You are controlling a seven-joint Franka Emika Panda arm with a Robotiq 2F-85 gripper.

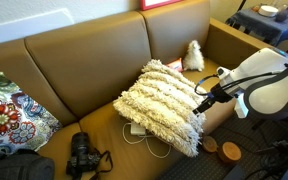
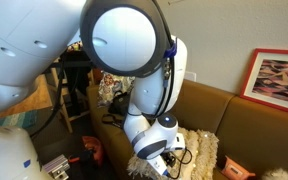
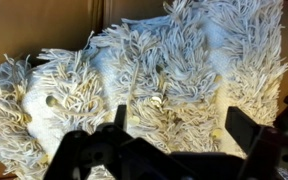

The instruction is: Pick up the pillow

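Note:
The pillow (image 1: pixel 162 100) is large, cream-white and shaggy with rows of tufted yarn. It sits tilted on the brown sofa seat (image 1: pixel 94 125) in an exterior view. Its fringed edge shows behind the arm in the exterior view (image 2: pixel 204 150). It fills the wrist view (image 3: pixel 154 70). My gripper (image 1: pixel 205 99) is at the pillow's right edge. In the wrist view my gripper (image 3: pixel 180 125) is open, its two dark fingers spread wide with the yarn just beyond and between them. My gripper (image 2: pixel 160 160) is partly hidden behind its own body there.
A black camera (image 1: pixel 81 155) lies on the seat's front left. A colourful floral pillow (image 1: pixel 4 112) is at the far left. A small white fluffy toy (image 1: pixel 193 55) sits by the backrest. Round wooden discs (image 1: pixel 229 151) lie at the front right. A white cable (image 1: pixel 139 131) lies under the pillow.

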